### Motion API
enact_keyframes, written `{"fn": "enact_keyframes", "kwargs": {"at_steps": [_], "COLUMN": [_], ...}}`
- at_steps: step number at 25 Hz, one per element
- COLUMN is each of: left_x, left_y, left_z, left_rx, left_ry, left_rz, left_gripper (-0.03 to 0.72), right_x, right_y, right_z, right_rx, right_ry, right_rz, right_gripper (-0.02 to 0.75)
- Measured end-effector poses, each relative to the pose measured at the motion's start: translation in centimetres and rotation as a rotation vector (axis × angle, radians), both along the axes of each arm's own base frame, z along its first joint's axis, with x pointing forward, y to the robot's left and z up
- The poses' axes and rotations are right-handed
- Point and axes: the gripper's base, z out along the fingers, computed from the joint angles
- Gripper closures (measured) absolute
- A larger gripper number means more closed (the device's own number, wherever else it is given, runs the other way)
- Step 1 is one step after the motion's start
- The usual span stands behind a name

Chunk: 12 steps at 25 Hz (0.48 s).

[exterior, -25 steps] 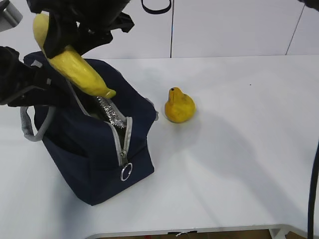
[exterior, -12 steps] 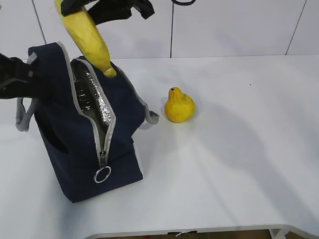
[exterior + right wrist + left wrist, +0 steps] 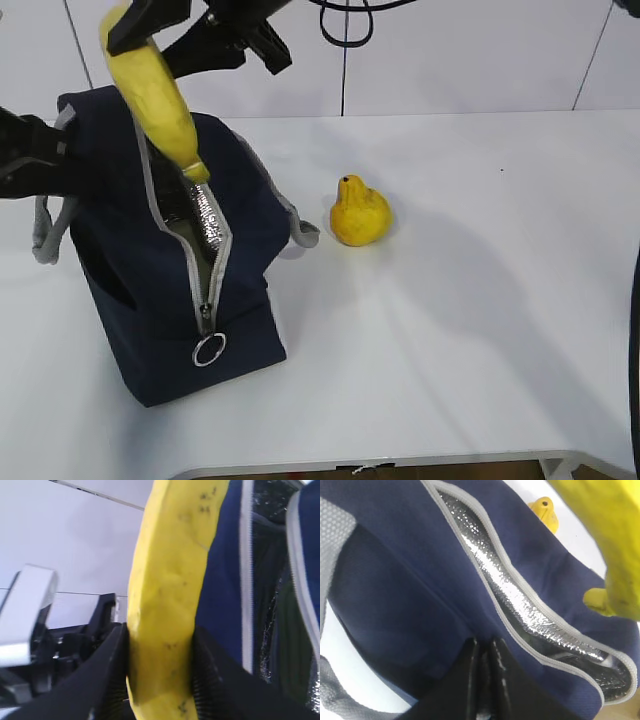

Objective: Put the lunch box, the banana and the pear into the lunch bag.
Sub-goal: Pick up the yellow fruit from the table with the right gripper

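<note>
Banana (image 3: 155, 95): held over the lunch bag's mouth by your right gripper (image 3: 160, 665); long axis steep, running from upper left down to lower right in the exterior view; its lower tip points into the opening, just at the zipper edge.
Right gripper: its two black pads press the banana from either side near the upper end; the jaws stand as wide as the fruit, clamped on it.
Handling, banana: I judge it light but soft; the skin bruises and can slide between smooth pads, so keep your hold on the thick part rather than the tip, and do not squeeze harder.
Lunch bag (image 3: 150, 270): stands on the white table (image 3: 480, 300), leaning a little; zipper open down the near side, silver lining showing, ring pull (image 3: 208, 350) hanging low; the fabric is limp, so the mouth will sag shut unless held.
Left gripper (image 3: 485, 652): fingers pressed together, pinching a fold of the navy cloth beside the opening; you are holding the mouth apart with it.
Pear (image 3: 359, 212): upright on the table, stem up, just right of the bag and apart from it.
Lunch box: I cannot make it out with certainty.
</note>
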Motion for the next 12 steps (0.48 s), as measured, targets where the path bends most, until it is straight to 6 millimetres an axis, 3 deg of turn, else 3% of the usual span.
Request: {"fn": "enact_keyframes", "kwargs": {"at_steps": [5, 10, 12], "left_x": [0.0, 0.0, 0.0], "left_y": [0.0, 0.0, 0.0], "left_z": [0.0, 0.0, 0.0], "left_rx": [0.0, 0.005, 0.005], "left_ry": [0.0, -0.001, -0.001], "left_rz": [0.0, -0.002, -0.002], "left_gripper": [0.689, 0.69, 0.69], "right_x": [0.3, 0.2, -0.2], "right_y": [0.0, -0.1, -0.2], "right_z": [-0.9, -5.2, -5.8], "right_rx": [-0.021, -0.079, -0.087], "right_ry": [0.019, 0.116, 0.124], "right_rz": [-0.007, 0.025, 0.038], "right_gripper": [0.428, 0.428, 0.428]}}
